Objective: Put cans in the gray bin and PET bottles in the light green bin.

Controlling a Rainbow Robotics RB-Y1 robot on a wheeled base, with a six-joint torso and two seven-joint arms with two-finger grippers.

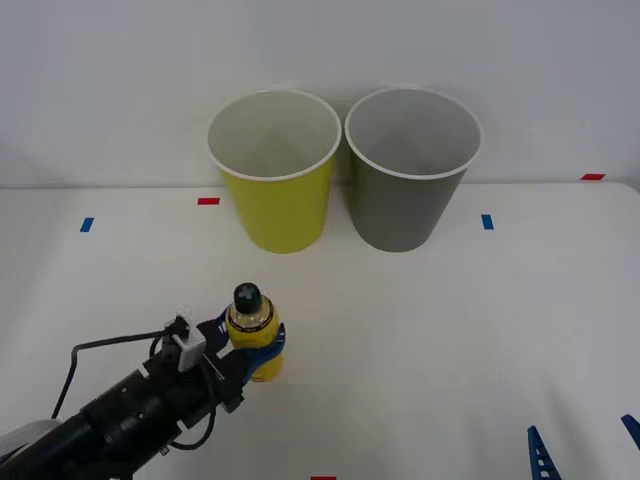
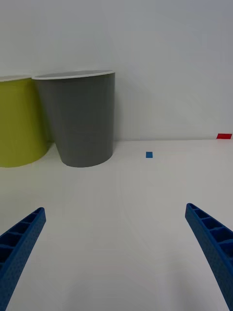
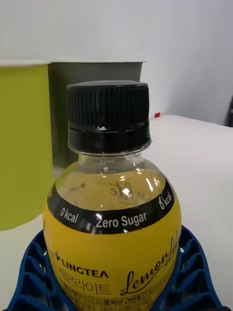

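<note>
The PET bottle (image 1: 250, 322), small and clear with a yellow label and black cap, is held upright above the white table at front left. My left gripper (image 1: 256, 350) is shut on it, the blue fingers (image 3: 189, 262) curving around both sides of the bottle (image 3: 114, 243). The light green bin (image 1: 275, 195) and the gray bin (image 1: 408, 190) stand side by side at the back, well beyond the bottle. My right gripper (image 1: 585, 445) waits open at the front right corner, with nothing between its fingers. Cans are out of view.
Small red and blue tape marks (image 1: 487, 221) dot the table (image 1: 450, 330). A white wall rises right behind the bins. In the right wrist view the gray bin (image 2: 80, 121) stands with the light green bin (image 2: 17, 124) beside it.
</note>
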